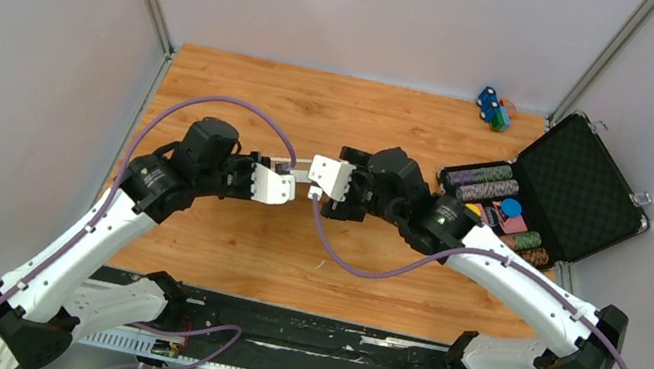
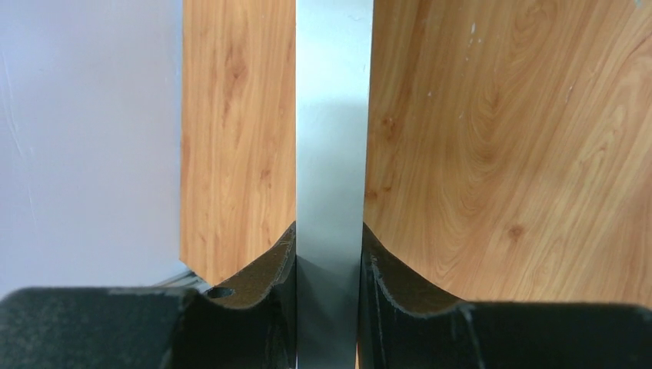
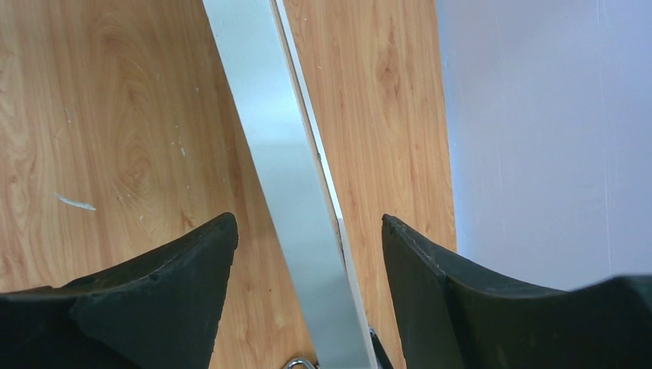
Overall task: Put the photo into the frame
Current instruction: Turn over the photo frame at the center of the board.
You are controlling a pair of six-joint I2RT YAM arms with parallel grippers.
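The frame (image 1: 304, 164) stands on edge above the wooden table, between my two grippers, so only its thin pale edge shows. In the left wrist view that edge is a grey-white strip (image 2: 332, 115), and my left gripper (image 2: 328, 238) is shut on it with both fingers pressed against its sides. My right gripper (image 3: 307, 223) is open around the frame's other end (image 3: 288, 154), with a gap of bare table on each side of the strip. From above, the left gripper (image 1: 288, 181) and right gripper (image 1: 319, 186) nearly meet at mid-table. The photo is hidden.
An open black case (image 1: 578, 188) with rows of poker chips (image 1: 486, 183) lies at the right. A few small coloured pieces (image 1: 495, 109) sit at the back right corner. Grey walls close in the table on the left, back and right.
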